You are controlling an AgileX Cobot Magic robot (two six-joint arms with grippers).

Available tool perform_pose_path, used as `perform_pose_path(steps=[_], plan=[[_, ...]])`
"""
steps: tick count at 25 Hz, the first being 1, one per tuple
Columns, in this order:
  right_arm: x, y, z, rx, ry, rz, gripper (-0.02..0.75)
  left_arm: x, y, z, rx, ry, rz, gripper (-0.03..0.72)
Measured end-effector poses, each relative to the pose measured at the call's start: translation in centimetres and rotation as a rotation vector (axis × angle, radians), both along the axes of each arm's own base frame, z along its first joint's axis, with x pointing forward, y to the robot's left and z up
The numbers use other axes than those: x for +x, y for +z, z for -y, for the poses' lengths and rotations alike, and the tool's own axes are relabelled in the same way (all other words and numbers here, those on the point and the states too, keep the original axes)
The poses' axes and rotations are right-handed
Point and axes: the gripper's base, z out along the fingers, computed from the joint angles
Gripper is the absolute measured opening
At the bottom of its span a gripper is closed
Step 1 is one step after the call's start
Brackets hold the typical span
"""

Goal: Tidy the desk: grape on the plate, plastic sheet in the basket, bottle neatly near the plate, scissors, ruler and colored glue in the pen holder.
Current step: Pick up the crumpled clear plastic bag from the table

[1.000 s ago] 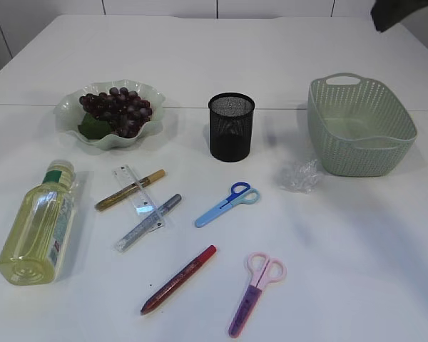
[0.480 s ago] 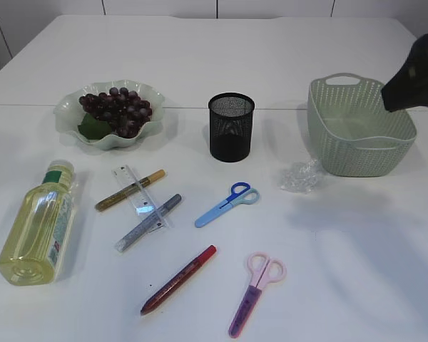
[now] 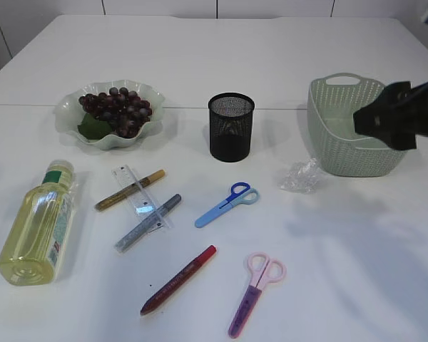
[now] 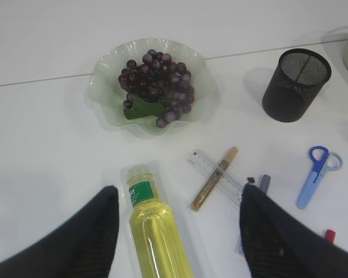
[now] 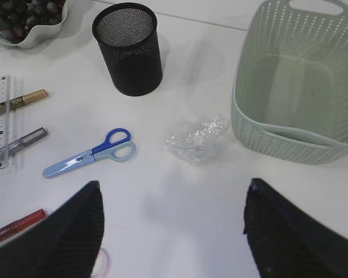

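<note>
Grapes (image 3: 116, 110) lie on the pale plate (image 3: 154, 125). The crumpled plastic sheet (image 3: 301, 176) lies left of the green basket (image 3: 327, 146). The yellow bottle (image 3: 37, 224) lies on its side. The ruler (image 3: 139, 196), gold glue (image 3: 130, 189), silver glue (image 3: 148, 222), red glue (image 3: 178, 280), blue scissors (image 3: 227, 204) and pink scissors (image 3: 255, 292) lie in front of the black pen holder (image 3: 231, 127). My right gripper (image 5: 171, 231) is open and empty, high above the table near the plastic sheet (image 5: 197, 139). My left gripper (image 4: 177, 231) is open above the bottle (image 4: 153, 237).
The right arm (image 3: 406, 117) hangs in front of the basket in the exterior view. The left arm does not show there. Bare white table lies at the front right and behind the plate.
My right arm has come down from the top right corner and moved left, now in front of the basket. The objects on the table have not moved.
</note>
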Motion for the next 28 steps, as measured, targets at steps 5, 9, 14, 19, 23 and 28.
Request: perform_pose_path(steps=[5, 9, 14, 19, 23, 28], plan=[[-0.5, -3.1, 0.2, 0.044, -0.008, 0.108, 0.585, -0.1, 0.1, -0.1, 0.004, 0.001, 0.006, 0.477], [-0.5, -5.0, 0.2, 0.051, -0.013, 0.116, 0.585, 0.0, 0.1, -0.1, 0.013, 0.003, 0.01, 0.477], [0.8, -6.8, -0.2, 0.047, -0.02, 0.078, 0.585, 0.0, 0.1, -0.2, 0.03, 0.004, 0.018, 0.477], [2.4, -9.6, -0.6, 0.114, -0.099, 0.008, 0.585, 0.0, 0.1, -0.3, 0.051, 0.005, 0.025, 0.477], [3.5, -11.3, -0.8, 0.156, -0.159, -0.001, 0.585, 0.1, 0.2, -0.5, 0.074, 0.007, 0.032, 0.477], [4.2, -12.3, -0.9, 0.174, -0.193, -0.028, 0.585, 0.2, 0.3, -0.5, 0.087, 0.007, 0.05, 0.477]])
